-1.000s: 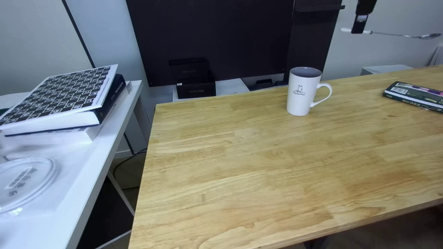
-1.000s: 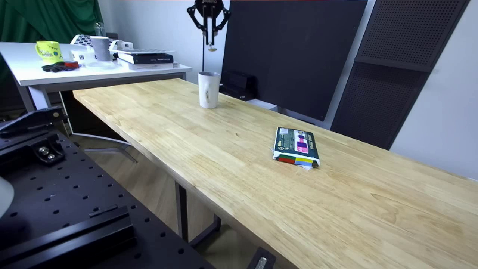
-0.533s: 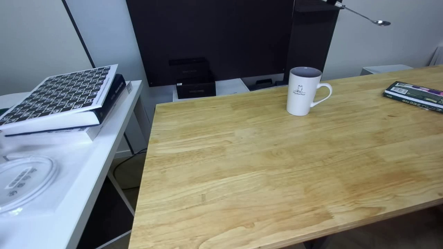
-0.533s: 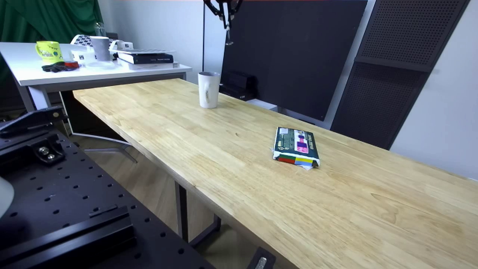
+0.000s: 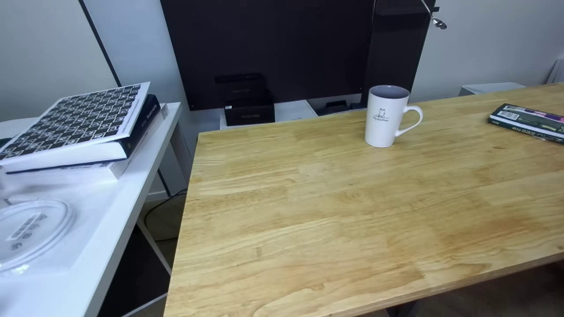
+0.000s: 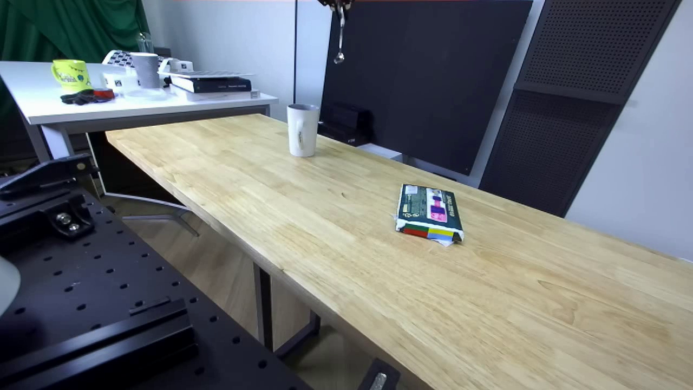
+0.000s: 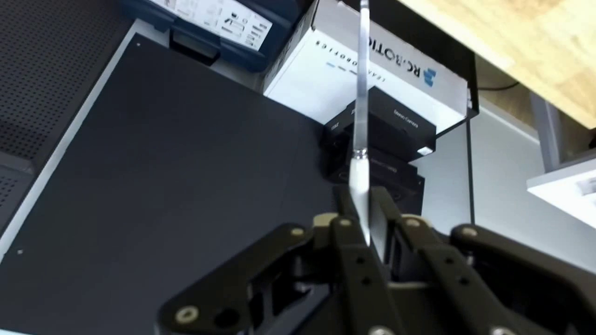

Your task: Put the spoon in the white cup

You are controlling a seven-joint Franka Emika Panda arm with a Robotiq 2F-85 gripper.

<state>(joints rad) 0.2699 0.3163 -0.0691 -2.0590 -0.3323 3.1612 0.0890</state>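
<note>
Jaws pinched together on its white handle, you hold the spoon point(image 7: 361, 121) up in the air, and in the wrist view it pokes toward twelve o'clock from your gripper point(image 7: 362, 204). Its bowl point(image 5: 439, 23) now tips down toward five o'clock in an exterior view; one second ago it lay almost flat and pointed at three. You have lifted it higher, too. That should help you, because a spoon with its bowl down looks easier to slip into a cup. You still have some way to go: in both exterior views the white cup point(image 5: 381, 125) sits at seven o'clock from the bowl, well apart. It stands upright on the wood table point(image 5: 308, 211), and you can see some grey inside wall, but not the bottom, and no spoon in it. In an exterior view, a dark green pack point(image 6: 430, 212) lies at four o'clock from it, and you cannot tell what it holds. Between nine and ten o'clock, on the white table point(image 6: 40, 100), stand a yellow cup point(image 6: 72, 76) and a grey cup point(image 6: 146, 70), their insides hidden from you
</note>
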